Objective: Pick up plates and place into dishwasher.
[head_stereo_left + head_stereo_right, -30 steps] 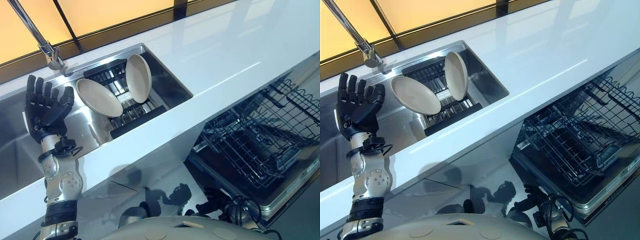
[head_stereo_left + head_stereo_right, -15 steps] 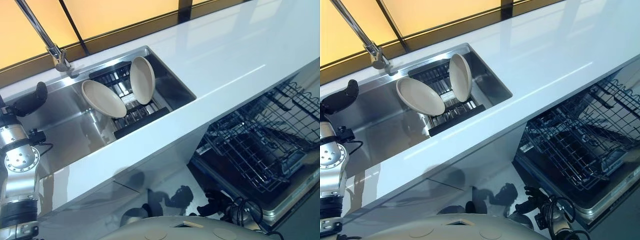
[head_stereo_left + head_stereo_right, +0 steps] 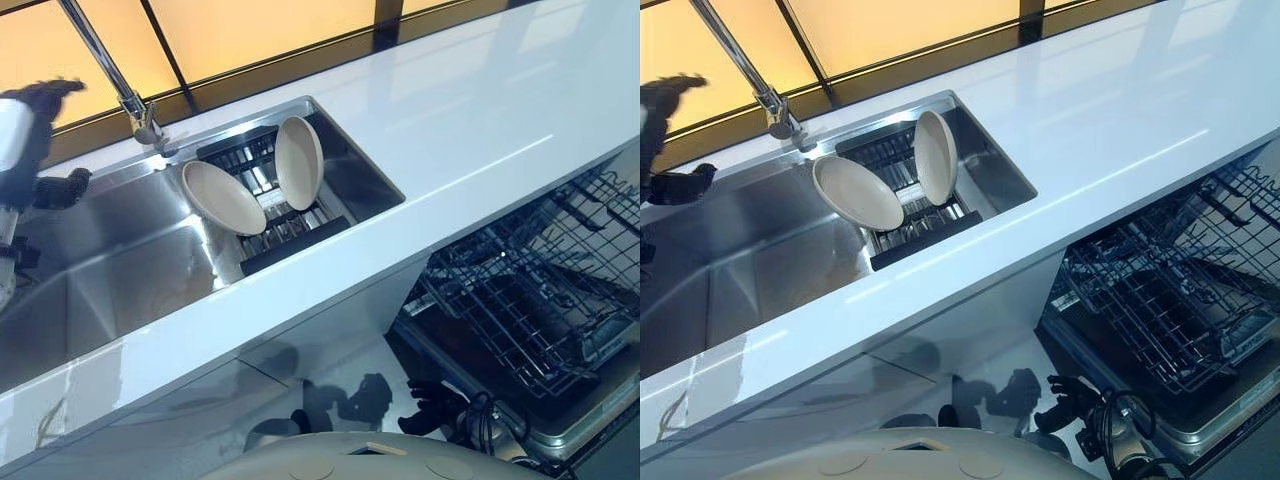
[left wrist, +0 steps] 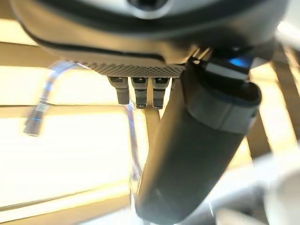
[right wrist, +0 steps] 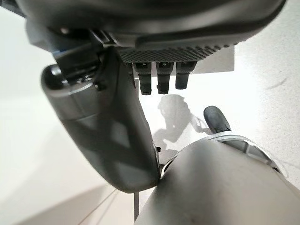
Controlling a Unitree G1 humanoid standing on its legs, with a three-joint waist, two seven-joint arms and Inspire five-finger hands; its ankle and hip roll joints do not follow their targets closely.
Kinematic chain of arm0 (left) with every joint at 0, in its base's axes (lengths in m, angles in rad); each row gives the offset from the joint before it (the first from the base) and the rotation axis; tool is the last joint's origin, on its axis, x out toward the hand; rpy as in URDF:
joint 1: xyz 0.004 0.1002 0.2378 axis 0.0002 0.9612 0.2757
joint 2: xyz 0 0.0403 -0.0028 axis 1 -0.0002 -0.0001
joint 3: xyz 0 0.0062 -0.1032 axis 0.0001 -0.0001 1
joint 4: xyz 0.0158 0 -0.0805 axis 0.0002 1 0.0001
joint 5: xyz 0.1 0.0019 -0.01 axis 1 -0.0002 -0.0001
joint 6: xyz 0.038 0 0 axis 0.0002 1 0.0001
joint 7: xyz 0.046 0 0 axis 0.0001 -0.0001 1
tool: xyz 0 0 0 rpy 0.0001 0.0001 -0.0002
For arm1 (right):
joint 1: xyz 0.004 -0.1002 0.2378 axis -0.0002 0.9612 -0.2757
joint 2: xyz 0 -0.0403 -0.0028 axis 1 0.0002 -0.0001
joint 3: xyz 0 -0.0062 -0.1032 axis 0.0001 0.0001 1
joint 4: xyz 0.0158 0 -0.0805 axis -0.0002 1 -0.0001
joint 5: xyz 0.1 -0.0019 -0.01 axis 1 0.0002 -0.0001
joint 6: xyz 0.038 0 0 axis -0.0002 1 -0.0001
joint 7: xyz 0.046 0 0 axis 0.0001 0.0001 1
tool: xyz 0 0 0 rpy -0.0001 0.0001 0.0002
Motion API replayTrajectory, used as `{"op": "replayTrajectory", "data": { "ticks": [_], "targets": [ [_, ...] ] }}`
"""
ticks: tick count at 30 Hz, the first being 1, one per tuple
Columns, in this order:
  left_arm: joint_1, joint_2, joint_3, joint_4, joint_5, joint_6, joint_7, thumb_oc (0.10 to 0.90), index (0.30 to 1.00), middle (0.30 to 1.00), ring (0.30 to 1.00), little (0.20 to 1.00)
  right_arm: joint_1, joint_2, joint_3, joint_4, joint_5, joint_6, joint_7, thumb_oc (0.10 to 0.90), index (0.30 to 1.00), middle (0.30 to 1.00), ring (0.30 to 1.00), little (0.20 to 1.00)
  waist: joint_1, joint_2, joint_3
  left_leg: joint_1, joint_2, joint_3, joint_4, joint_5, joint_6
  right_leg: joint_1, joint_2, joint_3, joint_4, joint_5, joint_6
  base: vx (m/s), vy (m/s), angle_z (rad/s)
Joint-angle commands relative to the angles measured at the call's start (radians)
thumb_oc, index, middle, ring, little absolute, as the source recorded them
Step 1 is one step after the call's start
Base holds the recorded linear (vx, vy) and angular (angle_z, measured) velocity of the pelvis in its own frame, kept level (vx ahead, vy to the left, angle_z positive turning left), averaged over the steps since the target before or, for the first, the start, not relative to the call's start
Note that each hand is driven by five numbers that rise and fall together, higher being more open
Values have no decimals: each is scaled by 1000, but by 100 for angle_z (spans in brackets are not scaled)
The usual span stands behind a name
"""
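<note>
Plates: two round beige ceramic plates stand in the sink; the left plate (image 3: 223,197) leans back, face up, and the right plate (image 3: 299,162) stands nearly upright on its edge just beside it, their rims close or touching.
Rack: a black slatted drying rack (image 3: 290,230) at the right end of the basin carries both plates.
Sink: a stainless steel sink (image 3: 120,280) is sunk into the white worktop (image 3: 470,130), nearer its left end.
Tap: a slim chrome tap (image 3: 120,85) rises from the sink's back edge.
Dishwasher: an open dishwasher with a dark wire basket (image 3: 530,310) sits below the worktop's front edge, at the right.
Left hand (image 3: 35,130): raised at the sink's far left, well apart from the plates; fingers straight, holding nothing.
Right hand (image 5: 108,126): low beside the robot, fingers relaxed, holding nothing.
</note>
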Motion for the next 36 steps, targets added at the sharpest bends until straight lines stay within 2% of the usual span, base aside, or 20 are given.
{"op": "replayTrajectory", "data": {
  "ticks": [1, 6, 14, 30, 36],
  "targets": [
    [-158, 112, 7, -20, 21, -5, -68, 800, 900, 900, 900, 900, -26, -41, 44, -23, -15, -29, 23, 800, 900, 900, 900, 900, -37, 4, -14, -28, -73, 23, 18, -97, 8, -69, -14, 30, 57, -23, 81, 0, 0, 0],
    [-235, 126, -76, -5, -4, 4, -124, 800, 900, 900, 900, 900, -32, -46, 45, 1, -18, -45, 20, 800, 900, 900, 900, 900, -50, 8, -11, -30, -72, 30, 20, -98, 11, -77, -9, 46, 60, -25, 80, 2, 1, -2],
    [-292, 98, -143, 7, 13, 13, -150, 800, 900, 900, 900, 900, -42, -45, 48, 34, -34, -69, 13, 800, 900, 900, 900, 900, -57, 5, -10, -38, -70, 37, 38, -103, 11, -78, -2, 58, 61, -32, 73, 14, 0, -4],
    [-336, 65, -215, -12, 139, 9, -139, 800, 900, 900, 900, 900, -73, -39, 42, 104, -38, -104, -8, 800, 900, 900, 900, 900, -56, 6, -5, -63, -71, 38, 67, -107, 7, -73, 4, 71, 65, -53, 58, 2, 2, 0],
    [-349, 61, -232, -20, 188, -24, -151, 800, 900, 900, 900, 900, -79, -42, 35, 124, -40, -119, -9, 800, 900, 900, 900, 900, -60, 6, -3, -69, -74, 34, 77, -111, 7, -74, 10, 82, 67, -59, 52, 0, 0, 0]
  ]
}}
